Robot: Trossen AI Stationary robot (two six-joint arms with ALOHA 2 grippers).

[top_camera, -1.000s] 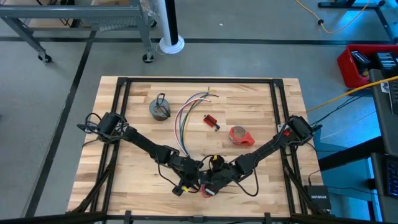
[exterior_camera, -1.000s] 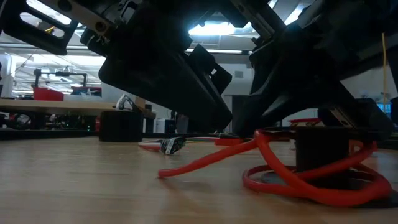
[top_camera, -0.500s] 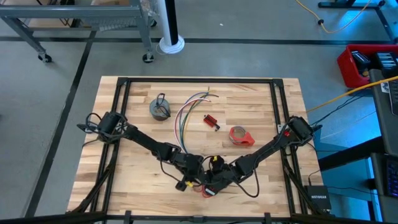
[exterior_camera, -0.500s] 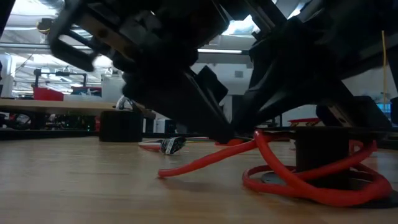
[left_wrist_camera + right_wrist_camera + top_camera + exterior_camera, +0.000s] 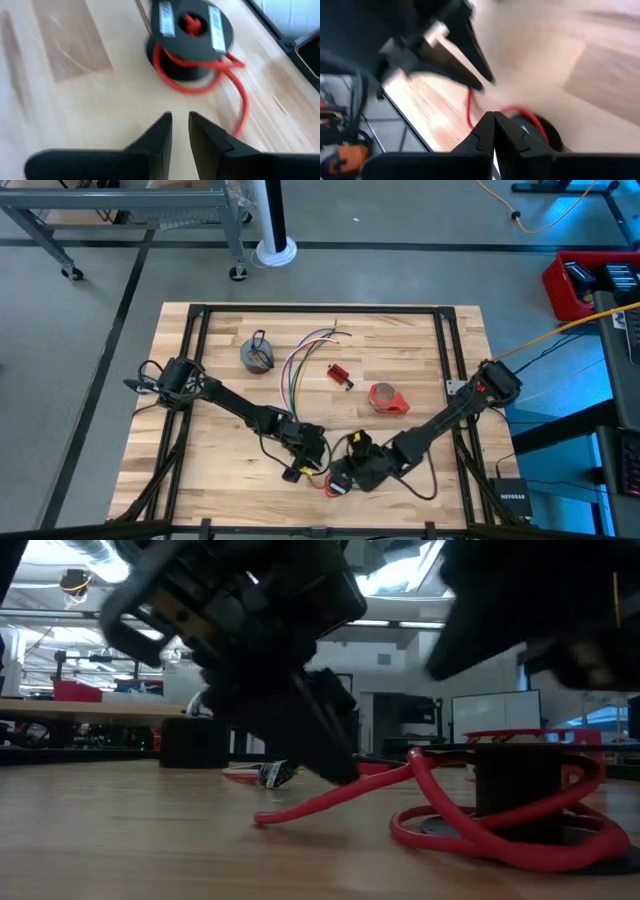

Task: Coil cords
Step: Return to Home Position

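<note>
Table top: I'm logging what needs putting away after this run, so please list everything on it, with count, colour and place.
spool: 1, black, with red wire partly loose around it, near edge at the middle, by both grippers
wire bundle: 1, red, green, white and grey strands, centre, running toward the far edge
grey coil: 1, grey with a black loop, far left of the bundle
small block: 1, red, right of the bundle
tape roll: 1, red, right of the block
table: 1, light wood, black frame
left gripper: 1, dark, by the spool, narrow gap, holding nothing
right gripper: 1, dark, by the spool, shut, empty
</note>
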